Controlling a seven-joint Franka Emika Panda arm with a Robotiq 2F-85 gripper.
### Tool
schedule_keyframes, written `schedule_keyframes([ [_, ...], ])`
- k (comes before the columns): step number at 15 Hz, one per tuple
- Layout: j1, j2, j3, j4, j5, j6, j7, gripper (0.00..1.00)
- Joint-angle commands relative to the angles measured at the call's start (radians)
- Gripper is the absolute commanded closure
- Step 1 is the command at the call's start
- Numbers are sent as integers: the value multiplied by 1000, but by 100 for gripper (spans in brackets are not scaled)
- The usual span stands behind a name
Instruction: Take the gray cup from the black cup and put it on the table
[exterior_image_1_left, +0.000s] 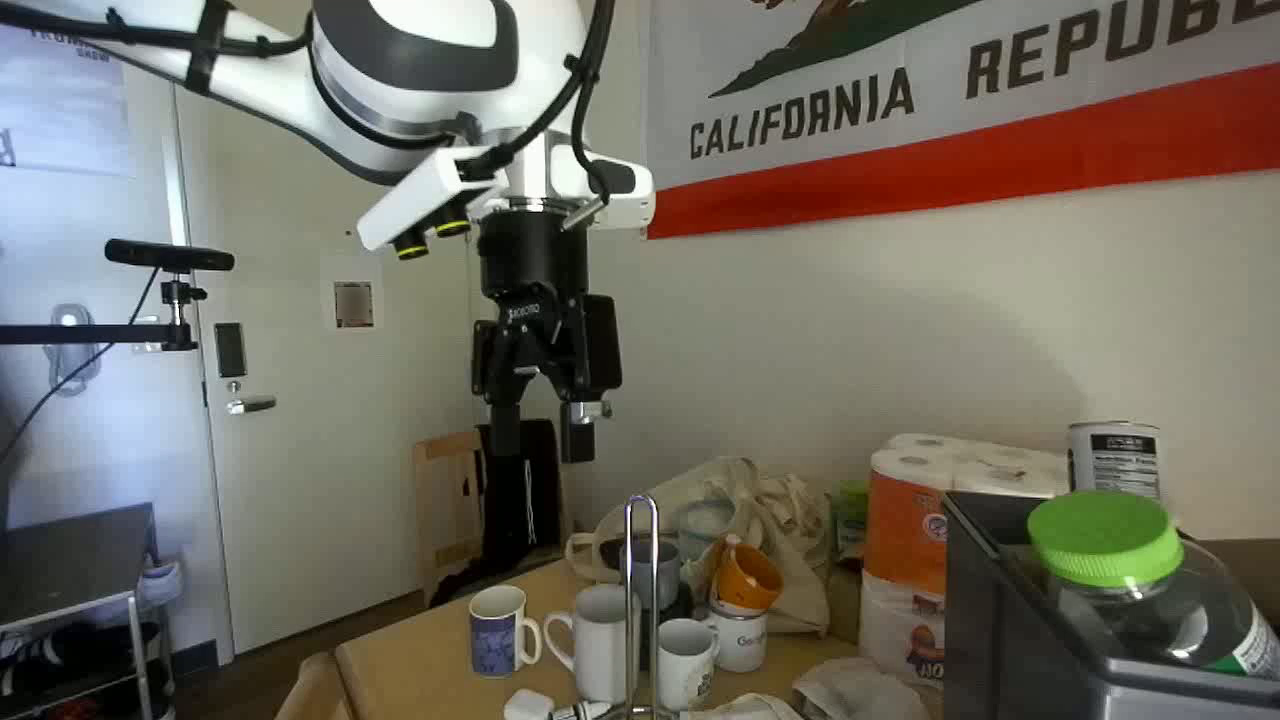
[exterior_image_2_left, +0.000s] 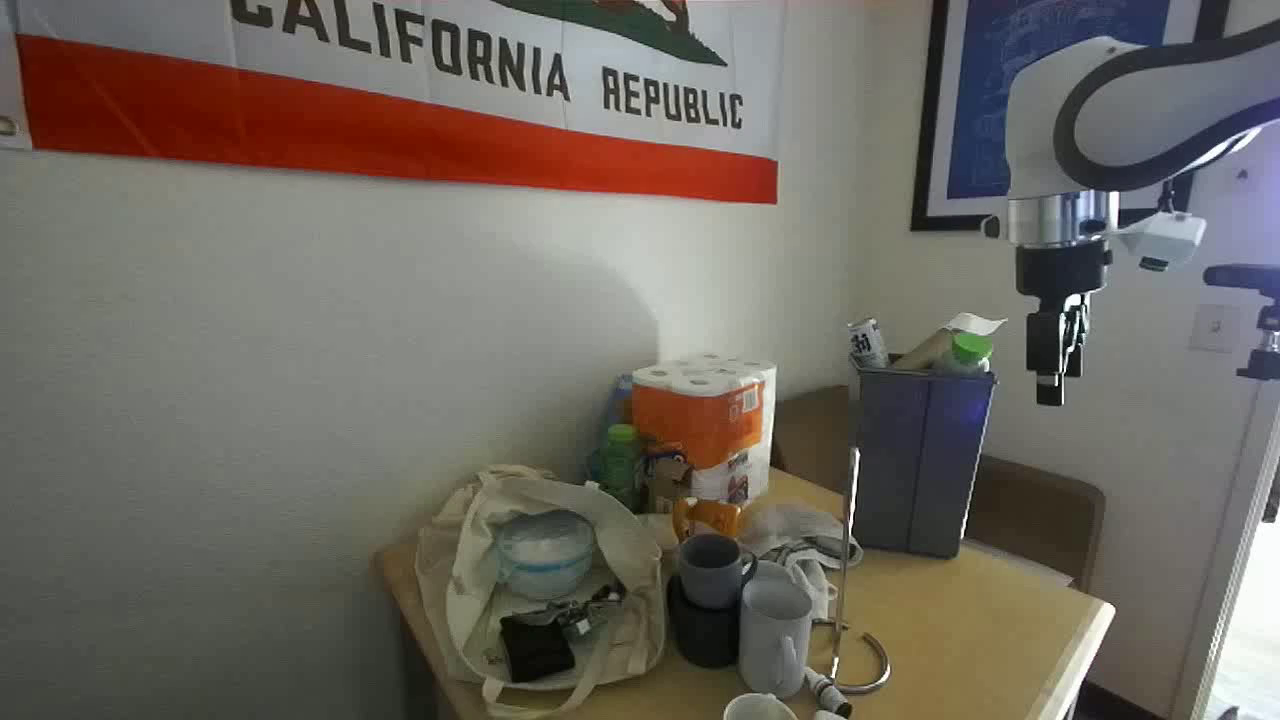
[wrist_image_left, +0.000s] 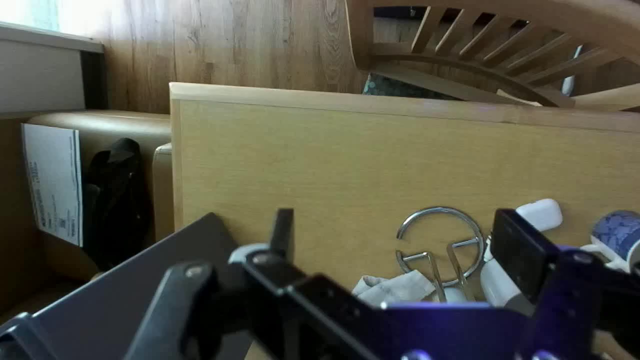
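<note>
Gray mug sits at twelve o'clock atop black cup, its removal to table outstanding; end effector spread, empty.

The arm is smooth, fat and white, with dark gray patches and a shiny silver ring. Black cables run along it, with a black strap. A white camera has two yellow circles. The gripper is black, with small white letters, round screws and blocky fingers.
</note>
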Motion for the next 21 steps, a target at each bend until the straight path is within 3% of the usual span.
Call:
schedule_keyframes([
  [1, 6, 1, -5, 3, -1, -3, 1, 0],
  [5, 13, 43, 20, 8, 19, 43, 124, 0],
  [10, 52, 146, 110, 48, 44, 161, 419, 0],
  [16, 112, 337, 211, 129, -42, 444, 737, 0],
  [21, 161, 541, 180, 174, -82, 672, 869, 0],
])
